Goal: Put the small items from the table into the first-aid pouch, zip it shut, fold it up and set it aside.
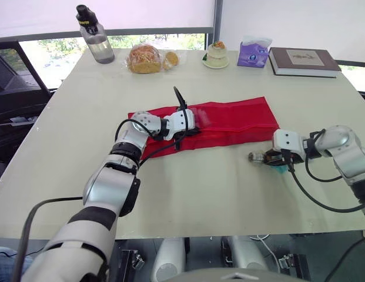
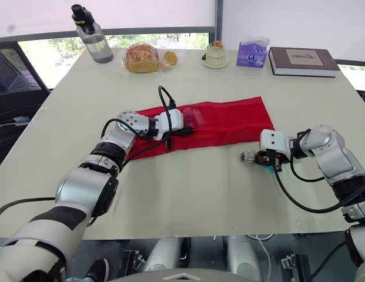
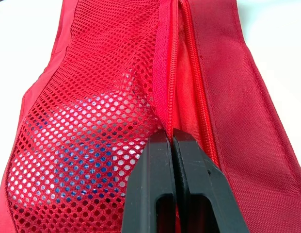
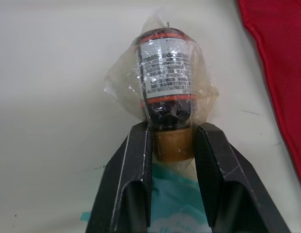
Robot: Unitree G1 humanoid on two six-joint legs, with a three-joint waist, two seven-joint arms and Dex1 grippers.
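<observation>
Your left tool point(image 3: 172, 138) pinched the pouch point(image 1: 229, 120) at its mesh edge, likely holding the pocket open; your right tool point(image 4: 172, 128) gripped the wrapped vial point(image 4: 165, 73) by its cap.

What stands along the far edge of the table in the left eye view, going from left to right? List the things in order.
bottle → bread → cake → tissues → book
</observation>
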